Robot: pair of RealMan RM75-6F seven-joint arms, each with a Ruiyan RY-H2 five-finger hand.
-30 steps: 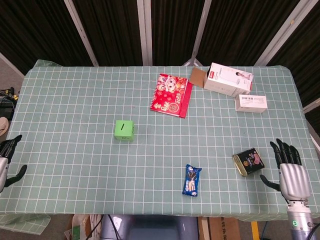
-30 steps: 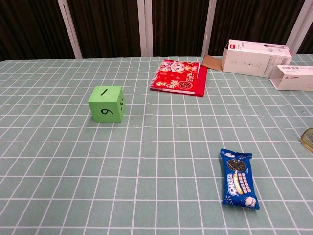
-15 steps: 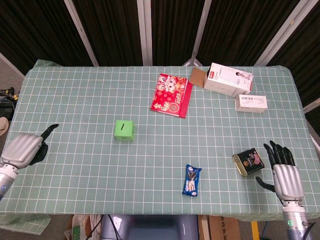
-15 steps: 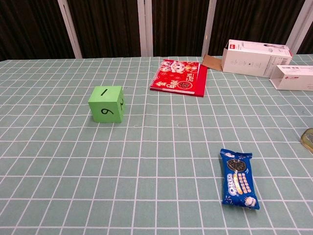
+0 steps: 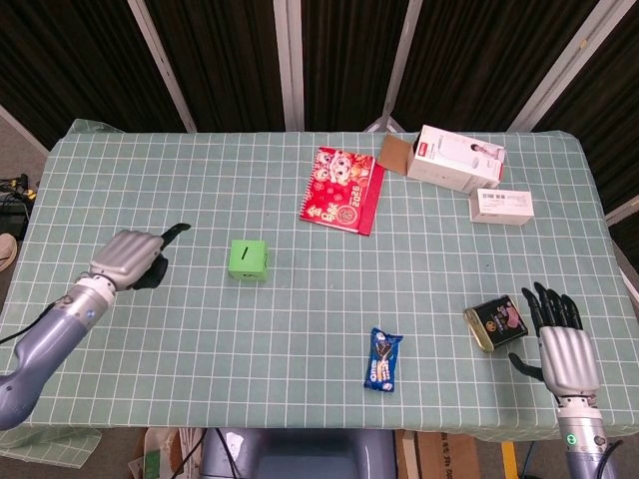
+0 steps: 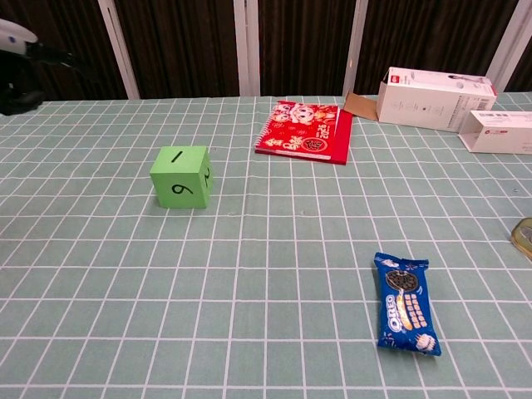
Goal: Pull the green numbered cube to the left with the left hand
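The green numbered cube (image 5: 248, 259) (image 6: 181, 176) sits on the checked cloth left of the table's middle, a "1" on top and a "6" on its near face. My left hand (image 5: 131, 257) (image 6: 18, 61) hovers left of the cube, about a hand's width away, holding nothing, one finger pointing toward the cube. It does not touch the cube. My right hand (image 5: 561, 337) hovers at the table's near right edge, fingers spread and empty.
A red notebook (image 5: 342, 190) lies behind the cube. Two white boxes (image 5: 456, 158) (image 5: 500, 206) stand at the back right. A blue cookie pack (image 5: 382, 359) and a dark tin (image 5: 495, 323) lie near the front right.
My left hand has swung in from the table's left edge toward the cube and now shows in the chest view. The right hand has drifted slightly down. The cube has not moved.
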